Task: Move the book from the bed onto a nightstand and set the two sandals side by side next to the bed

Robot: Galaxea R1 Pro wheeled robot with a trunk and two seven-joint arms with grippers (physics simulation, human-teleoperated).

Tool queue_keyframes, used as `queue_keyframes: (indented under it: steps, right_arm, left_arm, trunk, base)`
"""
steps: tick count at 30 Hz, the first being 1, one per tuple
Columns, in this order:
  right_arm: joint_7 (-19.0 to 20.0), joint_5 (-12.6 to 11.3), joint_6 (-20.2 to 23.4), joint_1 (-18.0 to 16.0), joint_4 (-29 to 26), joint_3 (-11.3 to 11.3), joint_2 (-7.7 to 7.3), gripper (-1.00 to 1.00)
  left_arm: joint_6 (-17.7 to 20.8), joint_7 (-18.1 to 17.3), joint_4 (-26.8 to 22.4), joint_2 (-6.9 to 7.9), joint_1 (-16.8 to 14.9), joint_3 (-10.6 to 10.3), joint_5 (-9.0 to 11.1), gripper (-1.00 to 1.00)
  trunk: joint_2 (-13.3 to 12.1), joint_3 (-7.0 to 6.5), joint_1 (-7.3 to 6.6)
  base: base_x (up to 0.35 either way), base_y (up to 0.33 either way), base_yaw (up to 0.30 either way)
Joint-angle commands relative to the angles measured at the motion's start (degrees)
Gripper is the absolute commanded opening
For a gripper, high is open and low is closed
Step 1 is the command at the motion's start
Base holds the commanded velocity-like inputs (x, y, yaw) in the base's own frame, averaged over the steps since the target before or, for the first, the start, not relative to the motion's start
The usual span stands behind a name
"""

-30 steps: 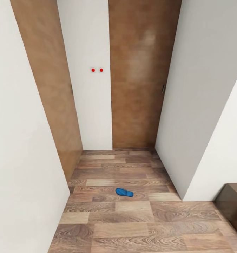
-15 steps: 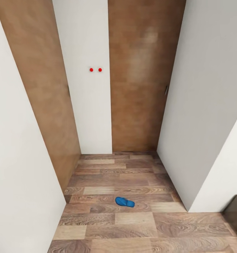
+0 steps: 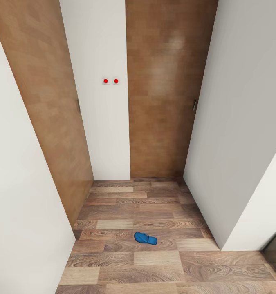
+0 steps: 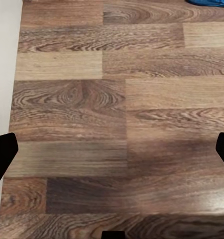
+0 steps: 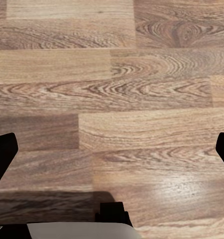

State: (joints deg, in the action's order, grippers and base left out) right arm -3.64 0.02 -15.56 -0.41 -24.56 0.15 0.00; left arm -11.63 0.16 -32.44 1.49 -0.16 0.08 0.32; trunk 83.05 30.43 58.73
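Grippers: left gripper (image 4: 112,149) and right gripper (image 5: 112,149) both spread wide, nothing between the fingers, floor under each.
Floor (image 3: 154,261): wood planks across the lower frame.
Door (image 3: 162,102): tan, closed, upper centre.
Sandal (image 3: 145,238): blue, flat on planks, lower centre, well apart from both grippers.
Progress: looks barely begun; sandals and book all unplaced.

The left gripper (image 4: 112,149) points down toward the floor, its two dark fingertips (image 4: 2,154) spread wide, one at each side of the left wrist view, with nothing between them. The right gripper (image 5: 112,149) hangs the same way: fingertips (image 5: 2,152) far apart, nothing held, and a pale part of the robot's body (image 5: 77,230) just below its wrist.
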Motion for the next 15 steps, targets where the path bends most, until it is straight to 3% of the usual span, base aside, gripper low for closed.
queue_keyframes:
  steps: [1, 8, 15]
  right_arm:
    - [-0.14, 0.04, -0.17, -0.03, 0.04, 0.05, 0.0, 1.0]
    - [-0.14, 0.03, -0.17, -0.03, 0.04, 0.07, 0.0, 1.0]
    - [-0.14, 0.06, -0.17, -0.03, 0.15, 0.08, 0.0, 1.0]
  left_arm:
    - [-0.15, 0.02, 0.01, 0.0, -0.02, 0.01, 0.03, 1.0]
    - [-0.15, 0.02, 0.01, 0.0, -0.02, 0.01, 0.03, 1.0]
    - [-0.15, 0.02, 0.01, 0.0, -0.03, 0.01, 0.03, 1.0]
  trunk:
    - [0.03, 0.05, 0.0]
    - [0.03, 0.05, 0.0]
    - [0.03, 0.05, 0.0]
  base:
    - [0.0, 0.0, 0.0]
    - [0.006, 0.0, 0.0]
    - [0.229, 0.0, 0.0]
